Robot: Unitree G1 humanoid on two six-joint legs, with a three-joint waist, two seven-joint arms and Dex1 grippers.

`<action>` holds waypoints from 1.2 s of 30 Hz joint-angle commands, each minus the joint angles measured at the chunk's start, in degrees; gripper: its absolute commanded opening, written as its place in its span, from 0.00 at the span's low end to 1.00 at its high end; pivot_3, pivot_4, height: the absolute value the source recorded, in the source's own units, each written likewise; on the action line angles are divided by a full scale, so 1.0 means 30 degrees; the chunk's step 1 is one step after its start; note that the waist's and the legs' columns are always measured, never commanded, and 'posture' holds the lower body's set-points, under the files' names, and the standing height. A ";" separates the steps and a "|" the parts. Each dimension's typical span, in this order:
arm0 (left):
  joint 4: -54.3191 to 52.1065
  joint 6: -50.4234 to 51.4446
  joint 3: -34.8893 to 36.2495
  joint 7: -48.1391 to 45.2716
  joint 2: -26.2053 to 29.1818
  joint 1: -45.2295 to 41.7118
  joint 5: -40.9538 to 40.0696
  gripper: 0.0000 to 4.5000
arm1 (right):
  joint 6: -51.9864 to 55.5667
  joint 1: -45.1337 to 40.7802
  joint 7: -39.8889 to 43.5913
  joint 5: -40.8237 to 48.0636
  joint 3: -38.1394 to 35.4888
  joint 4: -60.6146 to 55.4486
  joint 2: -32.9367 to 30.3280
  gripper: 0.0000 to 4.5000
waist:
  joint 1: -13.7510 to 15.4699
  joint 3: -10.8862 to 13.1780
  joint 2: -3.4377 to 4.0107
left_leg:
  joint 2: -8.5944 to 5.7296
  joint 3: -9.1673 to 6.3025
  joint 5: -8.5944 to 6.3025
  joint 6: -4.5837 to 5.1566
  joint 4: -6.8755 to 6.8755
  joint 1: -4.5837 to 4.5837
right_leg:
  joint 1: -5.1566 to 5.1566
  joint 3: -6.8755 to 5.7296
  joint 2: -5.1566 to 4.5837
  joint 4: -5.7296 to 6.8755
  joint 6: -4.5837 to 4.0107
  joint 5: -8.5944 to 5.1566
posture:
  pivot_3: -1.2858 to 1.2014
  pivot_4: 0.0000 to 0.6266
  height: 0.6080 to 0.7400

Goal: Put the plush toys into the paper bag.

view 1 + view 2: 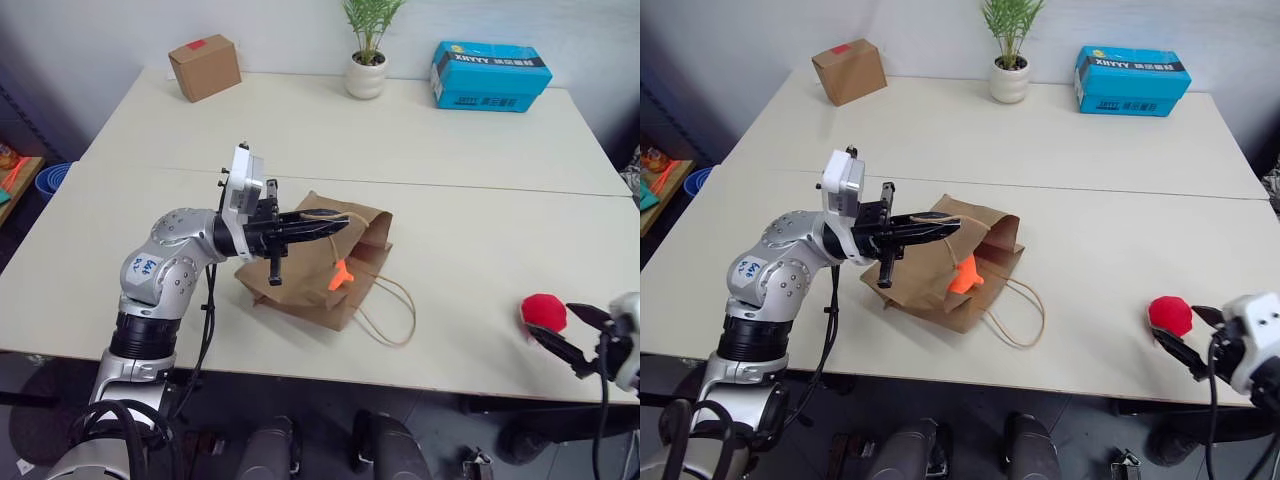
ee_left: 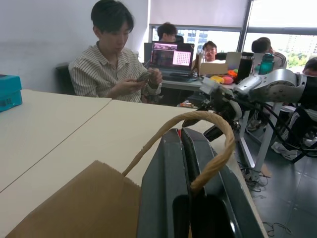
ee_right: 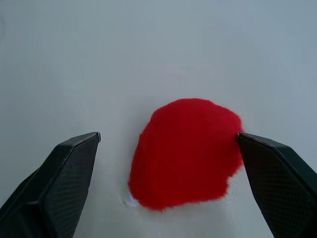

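Left gripper is sitting clamped on one twisted-paper loop handle of the paper bag, holding the mouth up near the middle of the surface, a little toward its front edge. Bag body is lying slumped on the surface; second handle loop is trailing loose toward the front edge.

Orange plush toy is showing at the bag's mouth, seemingly partly inside; how deep it sits cannot be told.

Red plush ball is resting on the surface close to the front right corner, well apart from the bag. Right gripper is hovering low with jaws spread, one finger on each side of the ball; one fingertip looks to be about touching the fuzz, the other is standing clear.

Step in hand, by my reading: picking up the red ball. To do it well:
- centre the ball between the fingers before closing;
- come low enough to grip around its middle, not skim the top;
- close gently, since the fuzz will compress and may slip;
- keep the left grip steady so the mouth is gaping for the drop.
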 commanded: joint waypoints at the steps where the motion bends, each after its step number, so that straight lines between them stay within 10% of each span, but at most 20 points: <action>1: -0.0849 0.0059 0.0175 0.0152 0.0161 -0.0401 -0.0106 0.00 | 0.0261 -0.1685 0.0136 -0.1267 0.1914 0.1839 -0.0988 0.79 | -0.0018 0.0000 0.0000 | -0.0016 0.0008 0.0001 0.0014 0.0008 0.0001 | 0.0003 0.0002 -0.0002 0.0000 0.0010 0.0005 | 0.52 0.24 1.00; 11: -0.0669 0.0718 0.0839 -0.0133 0.0592 -0.0620 -0.0983 0.00 | 0.2781 -0.2549 0.4518 0.4197 0.2923 -0.3970 -0.1127 0.12 | -0.0138 0.0002 -0.0002 | 0.0026 0.0002 0.0008 0.0003 0.0001 0.0012 | 0.0020 -0.0010 0.0025 -0.0005 0.0018 0.0009 | 0.52 0.24 1.00; 16: -0.0354 0.0870 0.0838 -0.0328 0.0597 -0.0881 -0.0982 0.00 | 0.4462 -0.6656 0.1173 0.4023 0.7147 -0.6583 0.1149 0.10 | -0.0127 0.0011 -0.0021 | 0.0043 -0.0013 0.0015 -0.0034 0.0011 0.0027 | 0.0016 -0.0005 0.0016 0.0002 0.0011 0.0006 | 0.52 0.24 1.00; 28: -0.0004 0.1659 0.0326 -0.1252 0.0160 -0.1783 -0.1229 0.00 | 0.0179 -1.4728 -0.4098 -0.3665 1.3889 0.2274 0.9027 0.10 | -0.0160 0.0013 -0.0030 | -0.0039 -0.0024 0.0028 -0.0018 0.0018 -0.0089 | -0.0056 -0.0063 0.0070 0.0009 0.0006 0.0001 | 0.52 0.24 1.00; 36: 0.0057 0.1509 0.0656 -0.1195 0.0566 -0.1491 -0.1035 0.00 | 0.2602 -1.3834 -0.3301 -0.2259 1.2962 -0.0474 0.8937 0.82 | -0.0359 0.0013 -0.0029 | -0.0028 -0.0032 0.0037 -0.0009 0.0017 -0.0086 | -0.0056 -0.0058 0.0073 0.0018 0.0013 0.0004 | 0.52 0.24 1.00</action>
